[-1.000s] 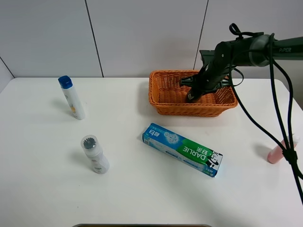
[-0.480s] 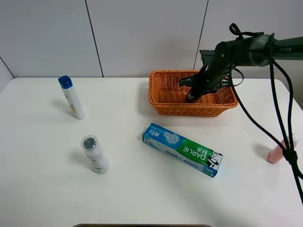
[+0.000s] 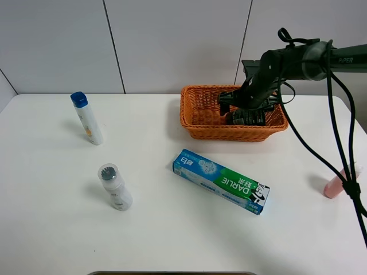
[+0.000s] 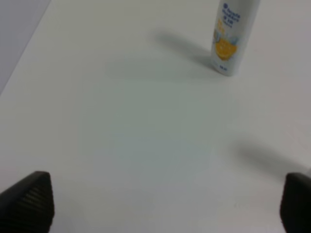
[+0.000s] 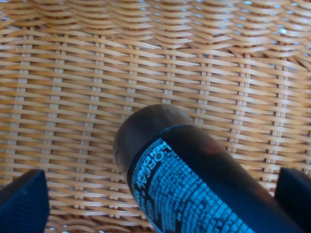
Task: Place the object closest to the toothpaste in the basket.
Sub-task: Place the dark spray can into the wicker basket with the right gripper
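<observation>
Exterior high: the right end effector (image 3: pixel 246 112) is seen lowered into the orange wicker basket (image 3: pixel 189 114), toward the basket's right half. A dark bottle (image 3: pixel 250 118) is seen lying inside the basket, just under that end effector. The fingers are read as apart here, though they blur into the bottle. The toothpaste box (image 3: pixel 221 181) is laid flat on the white surface (image 3: pixel 57 217), in front of the basket and near it. A white bottle with a blue cap (image 3: pixel 88 118) is stood upright well to the left of the basket. A grey-capped bottle (image 3: pixel 114 187) is upright, front-left of the basket and well apart from it. A pink bottle (image 3: pixel 335 184) is found front-right of the basket, partly hidden by cables.

Left wrist: the left end effector (image 4: pixel 160 204) is shown with fingertips (image 4: pixel 26 201) spread wide, nothing between them but bare surface. The white bottle is seen ahead, upright.

Right wrist: the right end effector's fingertips (image 5: pixel 22 201) are spread wide, not clamped. The dark bottle (image 5: pixel 184 170), blue print on its side, is lying between them on the basket weave (image 5: pixel 97 63). Contact with either finger cannot be told.
</observation>
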Tool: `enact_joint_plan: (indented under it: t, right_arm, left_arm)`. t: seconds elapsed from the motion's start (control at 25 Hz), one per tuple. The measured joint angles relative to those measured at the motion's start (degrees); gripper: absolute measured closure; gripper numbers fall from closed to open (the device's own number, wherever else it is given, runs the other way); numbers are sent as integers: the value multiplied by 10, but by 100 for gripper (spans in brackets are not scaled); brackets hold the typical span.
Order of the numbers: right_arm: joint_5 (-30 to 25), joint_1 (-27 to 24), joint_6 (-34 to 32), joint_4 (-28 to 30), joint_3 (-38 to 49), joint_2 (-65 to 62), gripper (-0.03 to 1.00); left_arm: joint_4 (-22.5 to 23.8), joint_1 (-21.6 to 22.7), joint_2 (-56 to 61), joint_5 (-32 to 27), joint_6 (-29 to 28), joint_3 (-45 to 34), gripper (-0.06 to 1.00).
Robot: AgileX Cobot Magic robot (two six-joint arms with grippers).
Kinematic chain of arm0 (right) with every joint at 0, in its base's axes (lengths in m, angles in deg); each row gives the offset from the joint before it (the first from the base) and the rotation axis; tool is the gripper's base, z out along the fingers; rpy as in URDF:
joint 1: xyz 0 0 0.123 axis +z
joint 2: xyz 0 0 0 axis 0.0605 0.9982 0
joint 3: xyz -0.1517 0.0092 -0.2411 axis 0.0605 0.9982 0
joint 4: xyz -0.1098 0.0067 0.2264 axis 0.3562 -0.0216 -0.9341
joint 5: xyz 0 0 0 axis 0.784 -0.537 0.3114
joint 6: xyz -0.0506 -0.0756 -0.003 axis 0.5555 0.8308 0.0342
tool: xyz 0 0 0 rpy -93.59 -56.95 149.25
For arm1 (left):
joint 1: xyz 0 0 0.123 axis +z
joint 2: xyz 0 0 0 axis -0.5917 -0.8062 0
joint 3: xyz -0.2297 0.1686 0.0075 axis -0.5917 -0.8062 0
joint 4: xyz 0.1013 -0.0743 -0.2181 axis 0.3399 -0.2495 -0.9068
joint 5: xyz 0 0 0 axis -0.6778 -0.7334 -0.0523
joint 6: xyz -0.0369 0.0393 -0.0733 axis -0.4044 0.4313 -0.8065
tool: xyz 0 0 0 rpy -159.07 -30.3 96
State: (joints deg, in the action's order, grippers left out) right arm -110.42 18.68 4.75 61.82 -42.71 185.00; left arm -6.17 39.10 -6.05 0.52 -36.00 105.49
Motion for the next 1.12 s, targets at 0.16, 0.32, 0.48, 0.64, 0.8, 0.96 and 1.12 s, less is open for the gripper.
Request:
enact_joint_plan:
  t: [0.16,0.32,0.48,0.64,0.8,0.96,1.12]
  right_arm:
    - [0,0,0,0,0,0,0]
    - [0,0,0,0,0,0,-1]
    - [0,0,0,0,0,-1,-1]
    - [-1,0,0,1,0,-14,-1]
    - [-16,0,0,2,0,-33,-1]
    - [-37,0,0,7,0,-60,-1]
    - [-54,0,-3,20,0,-93,-1]
  left_arm:
    - [0,0,0,0,0,0,0]
    - [0,0,0,0,0,0,0]
    - [0,0,0,0,0,0,0]
    - [0,0,0,0,0,0,0]
    - [0,0,0,0,0,0,0]
    - [0,0,0,0,0,0,0]
    - [0,0,0,0,0,0,0]
